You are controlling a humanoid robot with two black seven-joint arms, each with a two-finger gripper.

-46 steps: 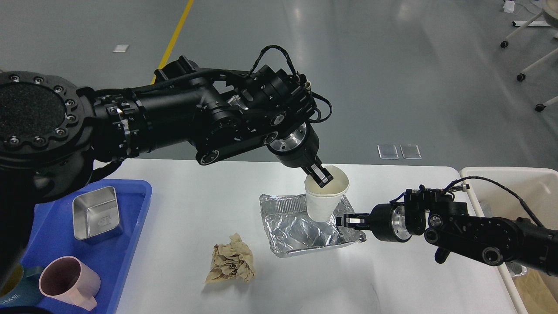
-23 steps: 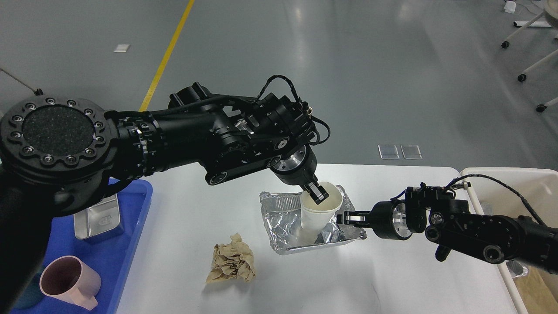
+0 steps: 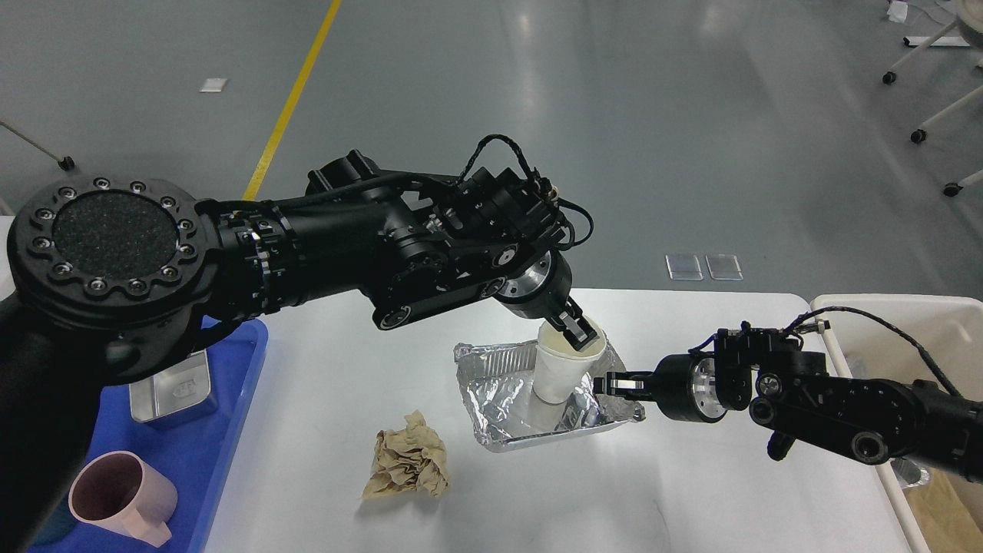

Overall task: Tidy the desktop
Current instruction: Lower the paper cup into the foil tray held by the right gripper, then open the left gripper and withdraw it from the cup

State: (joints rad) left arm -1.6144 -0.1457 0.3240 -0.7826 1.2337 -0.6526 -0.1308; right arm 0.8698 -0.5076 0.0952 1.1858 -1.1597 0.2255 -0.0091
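The white desktop (image 3: 691,491) fills the lower half of the head view. A crumpled foil tray (image 3: 507,399) lies at its middle. A white paper cup (image 3: 559,372) stands upright inside the tray. My left gripper (image 3: 580,332) is shut on the paper cup's rim from above. My right gripper (image 3: 612,383) reaches in from the right and is shut on the foil tray's right rim. A crumpled brown paper ball (image 3: 409,466) lies on the desktop, left of the tray and nearer to me.
A blue plastic tray (image 3: 219,453) at the left holds a steel square tin (image 3: 173,392) and a pink mug (image 3: 119,499). A beige bin (image 3: 868,322) stands at the desktop's right edge. My left arm spans the upper left.
My left gripper has lowered the paper cup into the foil tray, where it now stands upright. The left arm has sunk and shifted. The right gripper has kept its hold.
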